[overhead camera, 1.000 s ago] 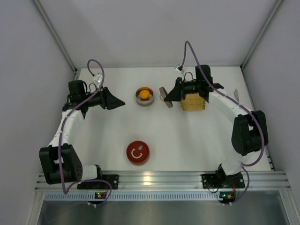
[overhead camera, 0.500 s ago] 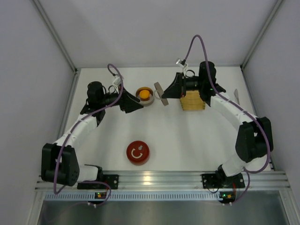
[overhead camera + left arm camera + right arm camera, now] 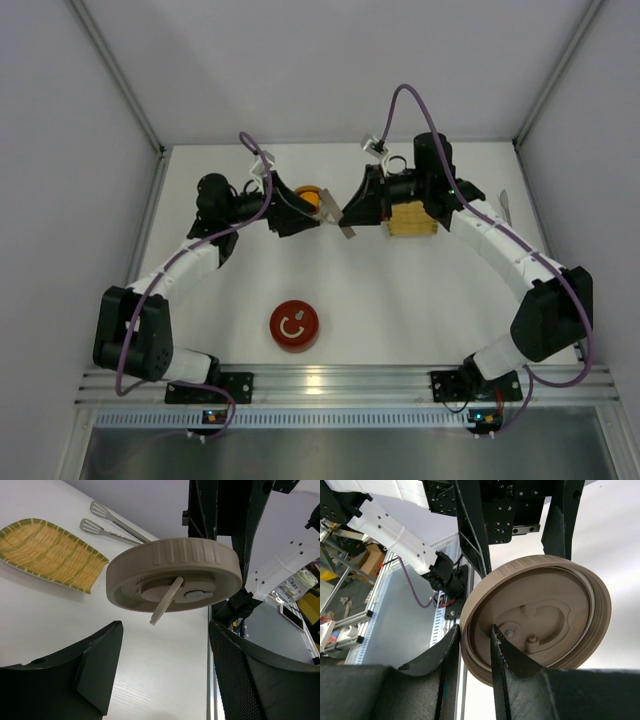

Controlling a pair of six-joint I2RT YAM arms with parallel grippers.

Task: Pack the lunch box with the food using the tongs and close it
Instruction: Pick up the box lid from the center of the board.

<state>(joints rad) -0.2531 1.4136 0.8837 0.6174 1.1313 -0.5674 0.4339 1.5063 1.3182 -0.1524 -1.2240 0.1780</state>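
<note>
The round lunch box (image 3: 302, 192) stands at the back middle, mostly covered by my left gripper (image 3: 303, 220), with an orange-yellow piece of food (image 3: 310, 198) showing in it. My left gripper (image 3: 165, 675) is open and empty, and the beige lid (image 3: 175, 575) hangs tilted just ahead of its fingers. My right gripper (image 3: 475, 636) is shut on the rim of that beige lid (image 3: 545, 625), holding it in the air right of the box (image 3: 343, 218). The silver tongs (image 3: 112, 527) lie on the table beyond the woven tray, by the right wall (image 3: 503, 205).
A woven yellow tray (image 3: 413, 220) sits under my right forearm, also in the left wrist view (image 3: 50, 555). A red round lid-like disc (image 3: 294, 326) lies near the front middle. White walls close in the table's left, back and right.
My left gripper has swung right, up to the lunch box. My right gripper has lifted the beige lid higher, between the woven tray and the box.
</note>
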